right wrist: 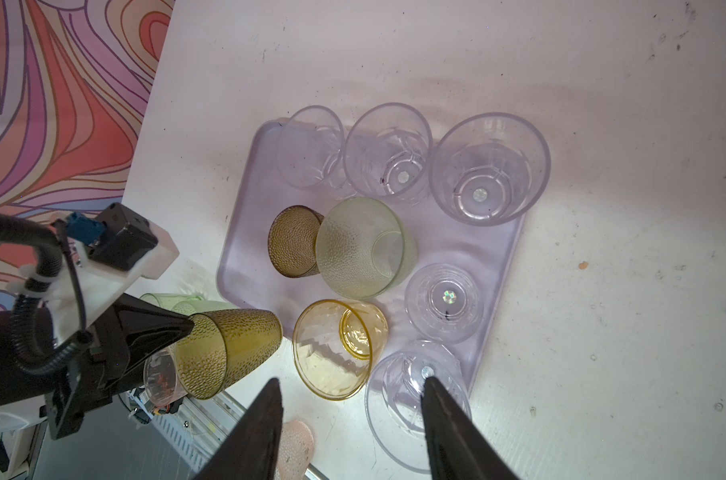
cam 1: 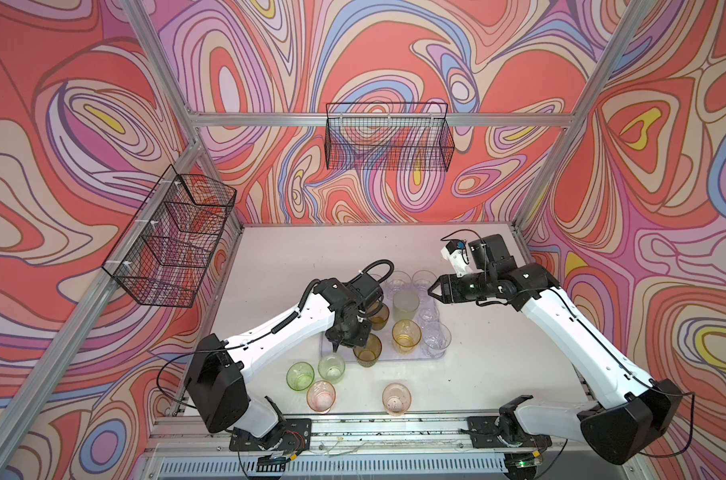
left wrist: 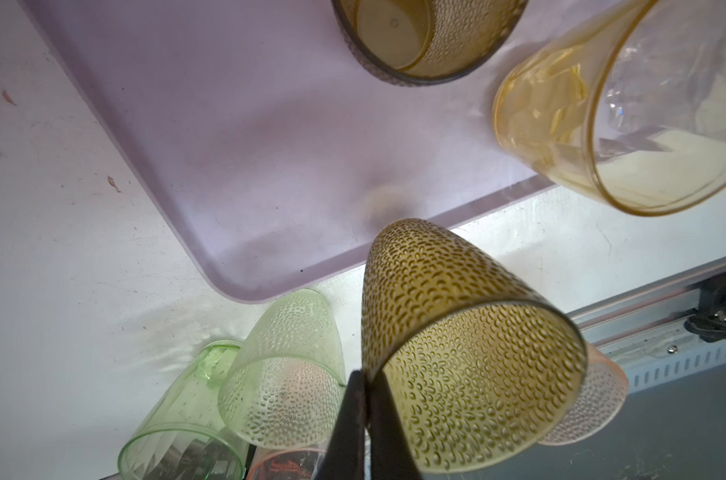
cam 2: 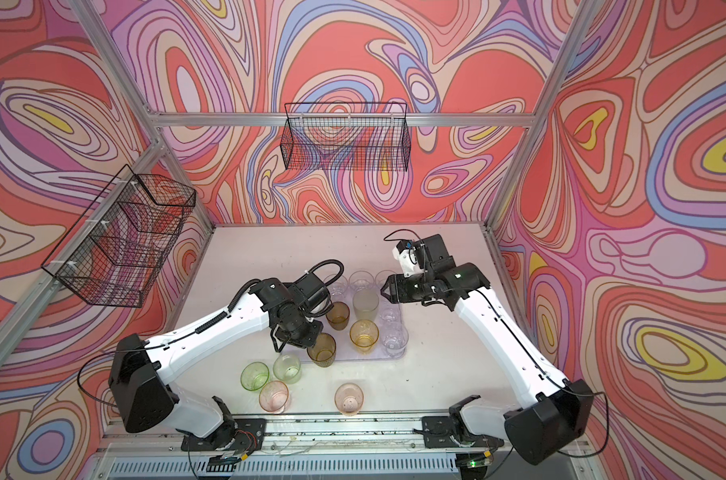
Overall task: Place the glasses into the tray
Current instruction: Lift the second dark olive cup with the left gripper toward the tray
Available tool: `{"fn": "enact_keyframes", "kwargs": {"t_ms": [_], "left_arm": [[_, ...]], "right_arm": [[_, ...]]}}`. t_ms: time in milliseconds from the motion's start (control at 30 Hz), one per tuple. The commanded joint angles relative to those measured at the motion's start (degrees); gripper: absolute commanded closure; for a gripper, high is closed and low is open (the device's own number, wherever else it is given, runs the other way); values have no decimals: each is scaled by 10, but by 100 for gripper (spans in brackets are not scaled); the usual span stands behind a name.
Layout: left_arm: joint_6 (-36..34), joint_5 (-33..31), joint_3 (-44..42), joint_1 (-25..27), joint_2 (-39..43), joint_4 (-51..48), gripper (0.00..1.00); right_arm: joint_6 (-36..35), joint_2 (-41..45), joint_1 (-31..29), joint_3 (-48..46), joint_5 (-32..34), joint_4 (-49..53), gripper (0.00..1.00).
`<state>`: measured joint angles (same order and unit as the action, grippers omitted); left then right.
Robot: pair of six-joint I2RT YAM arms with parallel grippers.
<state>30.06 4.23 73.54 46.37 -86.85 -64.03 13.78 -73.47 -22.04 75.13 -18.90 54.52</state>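
Observation:
My left gripper [left wrist: 365, 380] is shut on the rim of an olive-brown dimpled glass [cam 1: 367, 352] [left wrist: 457, 353], holding it upright over the front rim of the lilac tray [cam 1: 394, 358] [left wrist: 249, 145]. In the right wrist view the left gripper [right wrist: 190, 326] pinches that glass [right wrist: 232, 349] at its rim. Several glasses stand in the tray: clear ones [cam 1: 436, 338], a pale green one [cam 1: 406, 305], an amber one [cam 1: 406, 336] and a second olive-brown one [right wrist: 290, 241]. My right gripper [cam 1: 432, 291] [right wrist: 353, 382] hangs open and empty above the tray's back right.
On the table in front of the tray stand a green glass [cam 1: 300, 375], a pale green one [cam 1: 331, 368] and two pink ones [cam 1: 321, 395] [cam 1: 396, 399]. Black wire baskets hang on the left wall [cam 1: 170, 241] and the back wall [cam 1: 388, 139].

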Motion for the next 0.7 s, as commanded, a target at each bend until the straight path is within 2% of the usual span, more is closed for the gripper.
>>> {"fn": "enact_keyframes", "kwargs": {"t_ms": [0,667], "left_arm": [[8,-1,21,-4,-14,10,100],[6,-6,72,-14,-85,24,100]], "right_arm": [[-3,12,4,-6,0,-8,45],[-6,15,3,-9,3,-5,45]]}}
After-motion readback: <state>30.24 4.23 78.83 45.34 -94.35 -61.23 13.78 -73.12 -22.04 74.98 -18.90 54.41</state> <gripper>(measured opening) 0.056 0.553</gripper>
